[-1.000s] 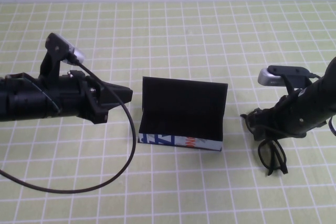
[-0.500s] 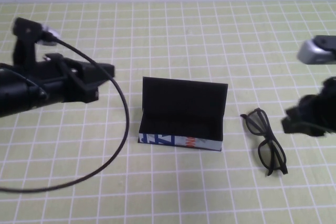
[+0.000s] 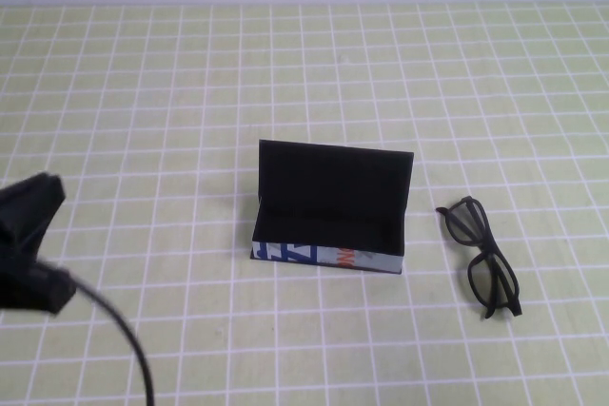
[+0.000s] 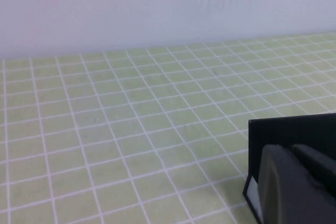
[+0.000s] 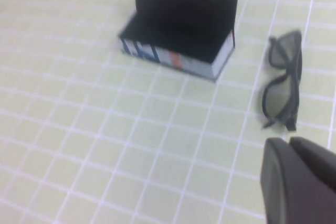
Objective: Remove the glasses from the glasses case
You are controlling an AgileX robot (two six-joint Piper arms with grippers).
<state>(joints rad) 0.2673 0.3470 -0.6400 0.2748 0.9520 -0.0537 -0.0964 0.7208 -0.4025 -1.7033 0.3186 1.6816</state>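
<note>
The glasses case (image 3: 331, 208) stands open in the middle of the table, lid upright, black inside and empty, with its printed white front facing me. The black glasses (image 3: 483, 256) lie on the table just right of the case, apart from it. Both show in the right wrist view, the case (image 5: 181, 22) and the glasses (image 5: 284, 82). My right gripper (image 5: 290, 144) is shut and empty, pulled back well short of the glasses, and is out of the high view. My left gripper (image 4: 292, 151) is shut and empty, away from the case (image 4: 294, 129).
Part of my left arm (image 3: 29, 235) and its black cable (image 3: 124, 330) sit at the lower left edge of the high view. The green gridded mat (image 3: 314, 64) covers the table, with a pale wall behind it.
Both arms have pulled back from the case, the left to the lower left corner and the right out of the high view. The glasses stay where the right gripper left them.
</note>
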